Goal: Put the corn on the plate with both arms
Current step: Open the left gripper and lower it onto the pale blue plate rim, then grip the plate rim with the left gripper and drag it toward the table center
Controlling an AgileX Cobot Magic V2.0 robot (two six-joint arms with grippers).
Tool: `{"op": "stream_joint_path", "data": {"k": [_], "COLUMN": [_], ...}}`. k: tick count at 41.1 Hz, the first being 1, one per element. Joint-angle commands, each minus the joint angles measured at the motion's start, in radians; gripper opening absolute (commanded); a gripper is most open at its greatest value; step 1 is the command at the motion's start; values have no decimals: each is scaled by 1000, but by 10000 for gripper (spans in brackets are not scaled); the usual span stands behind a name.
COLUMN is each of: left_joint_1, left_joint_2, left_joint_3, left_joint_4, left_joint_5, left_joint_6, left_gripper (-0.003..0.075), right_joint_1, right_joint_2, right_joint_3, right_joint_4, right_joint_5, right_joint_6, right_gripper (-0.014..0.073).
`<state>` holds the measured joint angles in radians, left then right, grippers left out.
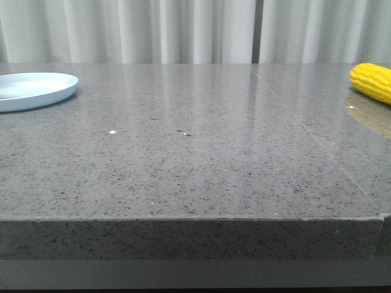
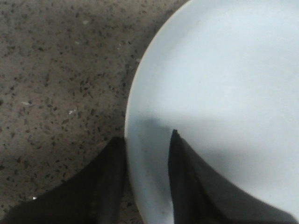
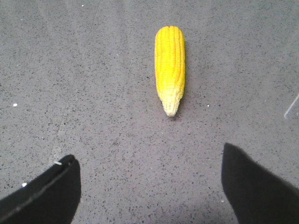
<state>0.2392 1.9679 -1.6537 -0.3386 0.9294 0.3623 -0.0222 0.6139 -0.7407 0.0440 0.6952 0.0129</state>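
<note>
The pale blue plate (image 1: 30,90) lies on the table at the far left of the front view. In the left wrist view the plate (image 2: 219,79) fills most of the frame. My left gripper (image 2: 146,135) straddles its rim, one dark finger (image 2: 110,177) outside on the table side and the other over the plate's inside, closing on the rim. The yellow corn (image 1: 372,81) lies at the far right. In the right wrist view the corn (image 3: 170,65) lies ahead with its pale tip toward my right gripper (image 3: 149,153), which is wide open and empty, well short of the cob.
The grey speckled stone table (image 1: 195,152) stretches between plate and corn, its front edge (image 1: 195,218) near the camera. White curtains (image 1: 195,30) hang behind. Neither arm shows in the front view.
</note>
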Motion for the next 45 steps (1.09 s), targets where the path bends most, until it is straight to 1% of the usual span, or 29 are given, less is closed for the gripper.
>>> {"op": "stream_joint_path", "data": {"k": [1,5,6,11,16,24,27,34,40,45], "left_joint_1": [0,0,0,0,0,-36,-65,-172,-288,-388], "left_joint_2": [-50,-50,-50,-52,-77,-161,-196,-240,-235,-222], "left_joint_3": [-33,-33,-33,-33,-41,-57,-57,-57,-57,-57], "left_joint_4": [-18,-10,-10,-12,-58,-75,-80,-85,-92,-94], "left_joint_5": [-11,-11,-11,-1,24,48,50,76,113,96], "left_joint_6": [2,2,2,2,2,4,4,5,5,5], "left_gripper": [107,-11,-18,-20,-20,-20,-20,-20,-20,-20], "right_joint_1": [-5,-5,-5,-5,-5,-5,-5,-5,-5,-5], "right_joint_2": [7,7,7,7,7,7,7,7,7,7], "right_joint_3": [-30,-30,-30,-30,-30,-30,-30,-30,-30,-30], "right_joint_4": [-3,-3,-3,-3,-3,-3,-3,-3,-3,-3], "right_joint_5": [-75,-75,-75,-75,-75,-75,-75,-75,-75,-75], "right_joint_6": [-8,-8,-8,-8,-8,-8,-8,-8,-8,-8], "right_gripper": [636,636,636,636,636,636,636,636,636,636]}}
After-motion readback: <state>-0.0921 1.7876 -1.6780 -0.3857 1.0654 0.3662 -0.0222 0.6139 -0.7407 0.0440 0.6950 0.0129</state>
